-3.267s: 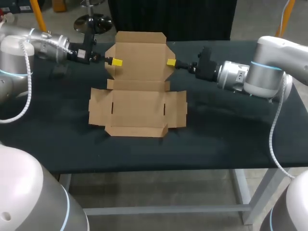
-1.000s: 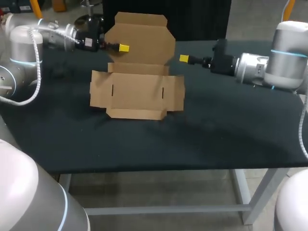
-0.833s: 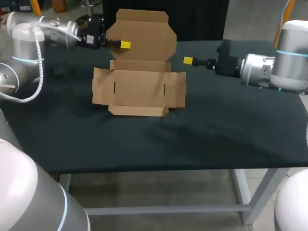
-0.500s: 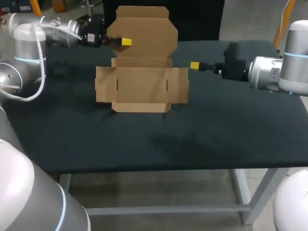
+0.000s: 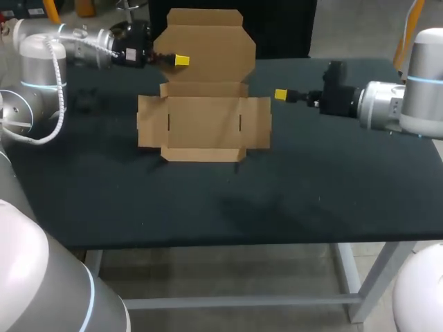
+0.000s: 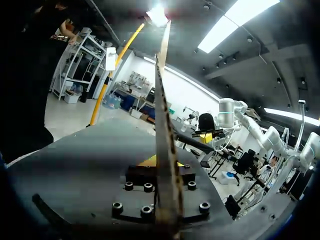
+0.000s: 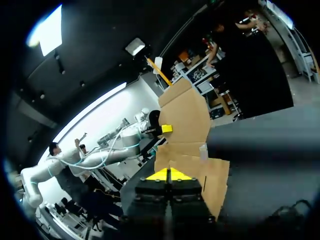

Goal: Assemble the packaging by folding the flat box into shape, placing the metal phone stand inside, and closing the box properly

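Observation:
A brown cardboard box (image 5: 204, 130) hangs unfolded from my left gripper, its side flaps spread flat. Its lid (image 5: 205, 50) stands upright at the top. My left gripper (image 5: 181, 61) is shut on the lid's left edge. In the left wrist view the cardboard (image 6: 163, 150) runs edge-on between my left gripper's (image 6: 162, 163) fingers. My right gripper (image 5: 282, 94) hovers to the right of the box, shut on nothing and clear of it. From the right wrist, my right gripper's (image 7: 170, 175) yellow tips meet, with the box (image 7: 192, 160) ahead. No phone stand is in view.
The black table (image 5: 291, 187) stretches bare in front of and to the right of the box. Its front edge runs across the lower part of the head view.
My right gripper has drawn back to the right, away from the lid, and shut. The box has shifted slightly right with the lid still held by my left gripper.

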### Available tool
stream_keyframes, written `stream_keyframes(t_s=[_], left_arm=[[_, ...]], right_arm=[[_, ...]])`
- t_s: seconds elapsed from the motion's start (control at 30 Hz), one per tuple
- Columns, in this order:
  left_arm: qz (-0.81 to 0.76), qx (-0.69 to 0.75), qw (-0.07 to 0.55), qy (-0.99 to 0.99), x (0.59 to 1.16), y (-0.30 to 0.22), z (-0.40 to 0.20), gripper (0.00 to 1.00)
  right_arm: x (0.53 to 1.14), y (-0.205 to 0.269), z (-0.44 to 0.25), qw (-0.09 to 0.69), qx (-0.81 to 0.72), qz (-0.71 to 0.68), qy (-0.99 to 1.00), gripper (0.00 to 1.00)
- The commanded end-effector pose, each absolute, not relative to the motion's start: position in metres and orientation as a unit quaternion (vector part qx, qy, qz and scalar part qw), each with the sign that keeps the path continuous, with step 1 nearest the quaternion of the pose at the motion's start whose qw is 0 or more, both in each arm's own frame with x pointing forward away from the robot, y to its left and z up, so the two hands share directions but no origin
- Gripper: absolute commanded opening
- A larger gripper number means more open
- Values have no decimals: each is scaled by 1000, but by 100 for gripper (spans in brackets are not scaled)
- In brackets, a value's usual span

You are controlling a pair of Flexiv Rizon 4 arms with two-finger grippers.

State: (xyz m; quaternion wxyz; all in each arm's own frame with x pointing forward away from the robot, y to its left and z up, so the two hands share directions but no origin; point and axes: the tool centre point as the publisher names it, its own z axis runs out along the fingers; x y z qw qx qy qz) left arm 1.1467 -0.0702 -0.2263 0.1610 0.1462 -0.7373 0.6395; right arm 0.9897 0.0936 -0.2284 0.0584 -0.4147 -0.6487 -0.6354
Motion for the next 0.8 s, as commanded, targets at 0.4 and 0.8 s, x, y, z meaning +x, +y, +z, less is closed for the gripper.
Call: stream_keyframes(t_s=[0.4,0.8], left_arm=[[650,124,175,-729,1149,-70,-223,0],[662,104,156,-725,1121,-81,-199,0]], right_arm=[[967,88,-224,13,-413,-628,-660,0],[935,95,-246,-13,-380,-643,-665,0]])
